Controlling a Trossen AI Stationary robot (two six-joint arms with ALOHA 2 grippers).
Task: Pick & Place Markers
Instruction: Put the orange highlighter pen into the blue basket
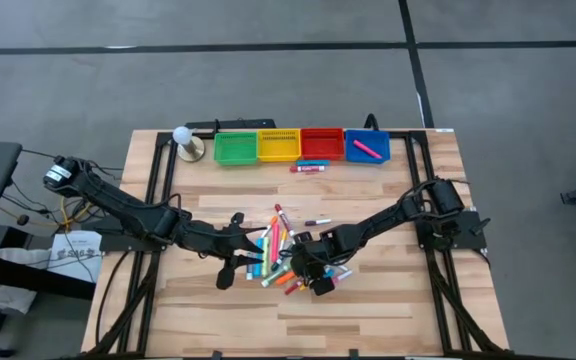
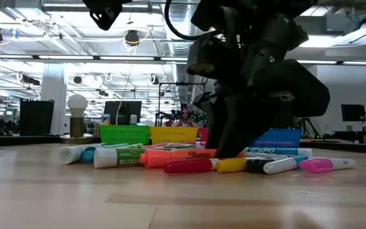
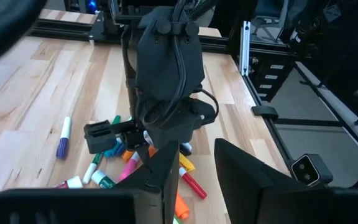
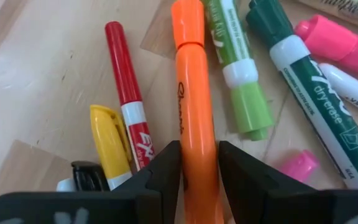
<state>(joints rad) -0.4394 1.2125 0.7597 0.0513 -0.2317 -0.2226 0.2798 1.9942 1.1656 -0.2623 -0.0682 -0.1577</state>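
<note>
A pile of capped markers (image 1: 283, 255) in orange, green, pink, red, yellow and blue lies on the wooden table (image 1: 388, 310) near its middle. My right gripper (image 4: 199, 171) has come down onto the pile from above. It is open, with a finger close on each side of an orange marker (image 4: 190, 106) that lies flat among the others. The low view shows its fingers (image 2: 229, 143) down at table height. My left gripper (image 3: 196, 180) hovers open beside the pile's left edge (image 1: 238, 258), holding nothing. My right gripper's fingers (image 4: 166, 171) flank the orange marker's barrel (image 4: 191, 149) on its two long sides, lying across it and slanting down from above. Whether they touch it I cannot tell. The marker lies on the table in the pile.
Four bins stand in a row at the far edge: green (image 1: 234, 147), yellow (image 1: 278, 145), red (image 1: 322, 144) and blue (image 1: 367, 147), the blue one holding a pink marker (image 1: 366, 150). Two markers lie before the red bin. A white ball on a stand (image 1: 183, 140) is far left.
</note>
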